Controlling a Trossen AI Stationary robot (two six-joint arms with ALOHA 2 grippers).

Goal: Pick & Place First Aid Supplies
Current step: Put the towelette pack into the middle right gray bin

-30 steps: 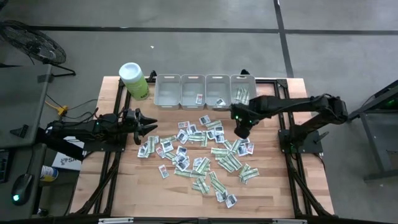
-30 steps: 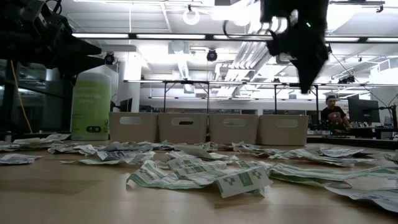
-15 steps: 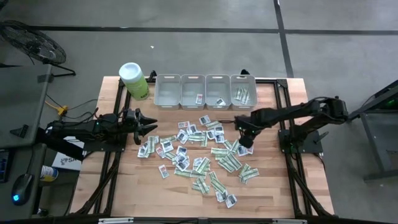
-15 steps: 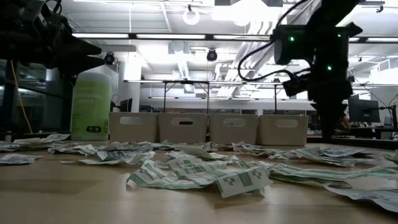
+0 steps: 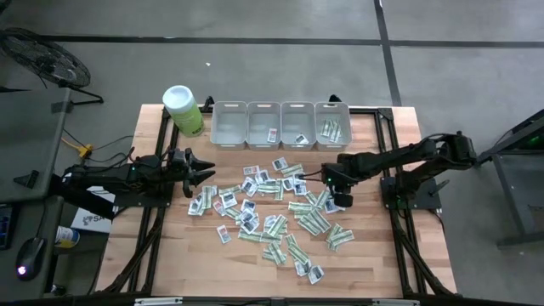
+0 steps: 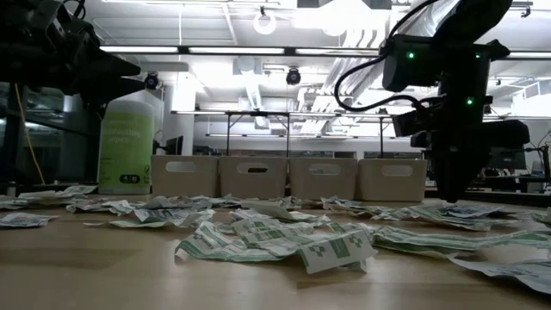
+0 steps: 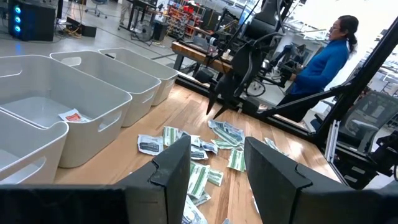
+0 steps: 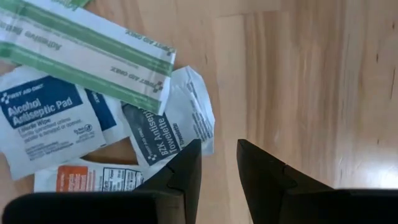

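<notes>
Packets (image 5: 272, 206) lie scattered across the middle of the wooden worktop (image 5: 170, 255), squarish white ones mixed with green-and-white strips, and we see a few more inside three of the four grey bins (image 5: 280, 125) lined up along the far edge. Our right gripper (image 5: 343, 201) is down low at the right edge of the pile, pointing at the worktop; its fingers (image 8: 180, 171) are slightly spread with bare wood in the gap, and a white BZK antiseptic towelette packet (image 8: 171, 127) lies just beside one fingertip, next to an alcohol antiseptic pad packet (image 8: 50, 121) and under a green-and-white strip (image 8: 87, 46). It pinches nothing. Our left gripper (image 5: 202, 172) hangs at the left edge of the pile, fingers (image 7: 171, 171) spread and empty. A lime-green canister (image 5: 183, 110) stands left of the bins. We see a person in blue (image 7: 320, 59) beyond the worktop.
</notes>
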